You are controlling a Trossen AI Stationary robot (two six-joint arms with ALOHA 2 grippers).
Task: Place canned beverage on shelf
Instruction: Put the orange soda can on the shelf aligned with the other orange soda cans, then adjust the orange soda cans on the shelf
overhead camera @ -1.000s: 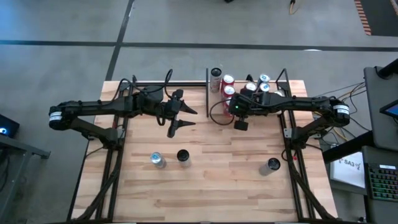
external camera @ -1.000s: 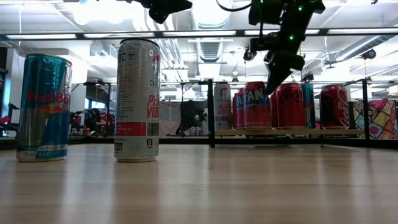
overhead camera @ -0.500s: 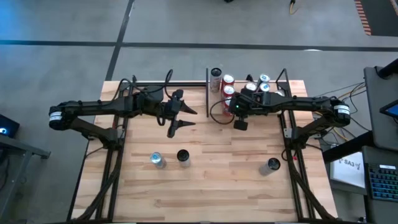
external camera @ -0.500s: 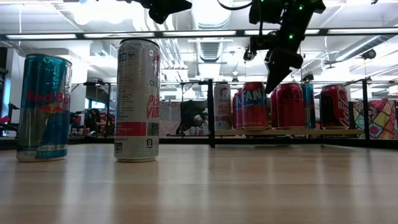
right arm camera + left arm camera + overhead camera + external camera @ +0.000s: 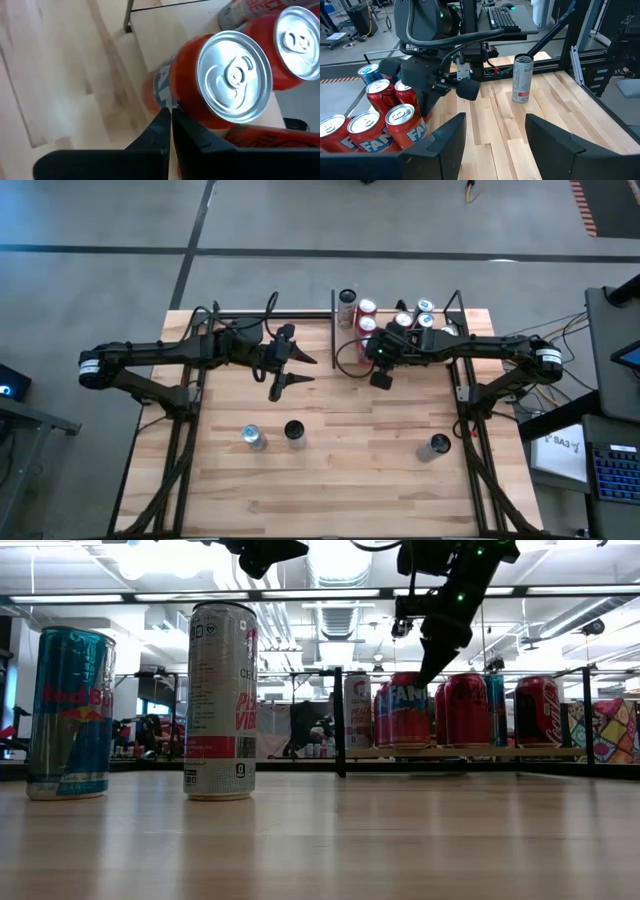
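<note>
The shelf [image 5: 470, 752] stands at the table's far right and carries several cans, among them a red-orange Fanta can [image 5: 220, 80] at its left front. My right gripper [image 5: 378, 378] is shut and points slanting down, hanging above the table just in front of the shelf [image 5: 333, 308], with its tips [image 5: 424, 672] at about can-top height. It touches the Fanta can. My left gripper [image 5: 302, 370] hangs open over the table's far middle, empty. Three loose cans stand on the table: a blue one [image 5: 252, 437], a silver one [image 5: 295, 430] and another [image 5: 437, 445] at the near right.
Black frame legs run along both sides of the table. The blue Red Bull can [image 5: 70, 712] and the tall silver can [image 5: 220, 700] stand close together near the front left. Bare wood lies between the two grippers and down the table's middle.
My right gripper has rolled a little about its own axis, and its shut tips have swung slightly toward the table's left, staying in front of the shelf. The Fanta can at the shelf's left front has turned slightly. My left gripper and all the other cans have kept still.
</note>
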